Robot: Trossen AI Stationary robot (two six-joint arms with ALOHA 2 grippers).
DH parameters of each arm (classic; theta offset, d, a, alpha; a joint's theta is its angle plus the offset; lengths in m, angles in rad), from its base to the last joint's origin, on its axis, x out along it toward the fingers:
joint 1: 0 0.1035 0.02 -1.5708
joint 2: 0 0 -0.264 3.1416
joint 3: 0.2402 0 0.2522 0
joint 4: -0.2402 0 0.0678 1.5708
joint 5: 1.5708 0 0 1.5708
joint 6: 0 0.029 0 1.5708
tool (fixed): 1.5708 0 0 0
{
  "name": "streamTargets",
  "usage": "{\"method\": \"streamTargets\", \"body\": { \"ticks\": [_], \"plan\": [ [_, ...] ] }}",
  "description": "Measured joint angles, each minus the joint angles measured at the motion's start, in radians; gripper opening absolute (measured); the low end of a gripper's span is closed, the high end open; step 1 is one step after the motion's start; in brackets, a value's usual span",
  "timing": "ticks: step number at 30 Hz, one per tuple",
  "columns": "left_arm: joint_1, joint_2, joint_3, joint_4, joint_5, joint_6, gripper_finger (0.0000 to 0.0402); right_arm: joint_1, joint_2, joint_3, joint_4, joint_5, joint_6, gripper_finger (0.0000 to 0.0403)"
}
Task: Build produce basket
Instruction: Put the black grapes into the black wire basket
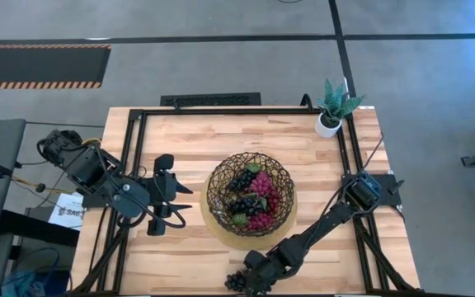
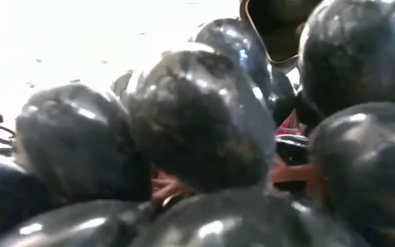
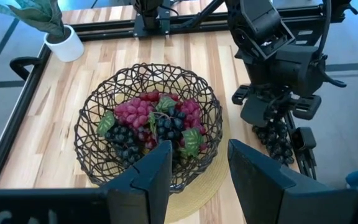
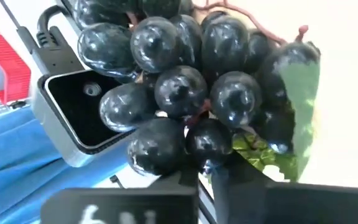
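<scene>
One woven basket (image 1: 251,195) sat mid-bench on the pale wooden bench (image 1: 196,140), with red and dark grape bunches (image 3: 151,121) piled inside, too tangled to count, and a single potted plant (image 1: 333,109) stood at the far right corner above grey floor. The right claw (image 1: 250,279) was at the near edge, clamped on one dark grape bunch (image 4: 191,93) outside the basket. The left claw (image 3: 197,171) hovered just left of the basket, fingers spread and empty.
</scene>
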State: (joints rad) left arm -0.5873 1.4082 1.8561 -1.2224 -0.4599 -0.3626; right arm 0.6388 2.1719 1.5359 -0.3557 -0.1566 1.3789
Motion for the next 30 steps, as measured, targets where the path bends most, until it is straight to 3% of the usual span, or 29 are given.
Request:
{"method": "streamTargets", "body": {
  "ticks": [8,13,20,30],
  "plan": [
    [0.000,0.000,0.000,0.000,0.003,0.000,0.0146,0.001,0.002,0.193,-0.129,0.028,-0.103,0.0007],
    [0.000,0.000,0.000,0.000,0.003,0.000,0.0146,-0.007,0.002,0.455,-0.477,0.130,-0.214,0.0003],
    [0.000,0.004,0.000,0.045,0.006,0.010,0.0146,-0.022,0.001,0.818,-0.976,0.381,-0.265,0.0002],
    [0.001,0.076,0.001,0.233,-0.048,0.144,0.0146,-0.045,-0.164,0.808,-1.052,0.642,-0.342,0.0001]
  ]
}}
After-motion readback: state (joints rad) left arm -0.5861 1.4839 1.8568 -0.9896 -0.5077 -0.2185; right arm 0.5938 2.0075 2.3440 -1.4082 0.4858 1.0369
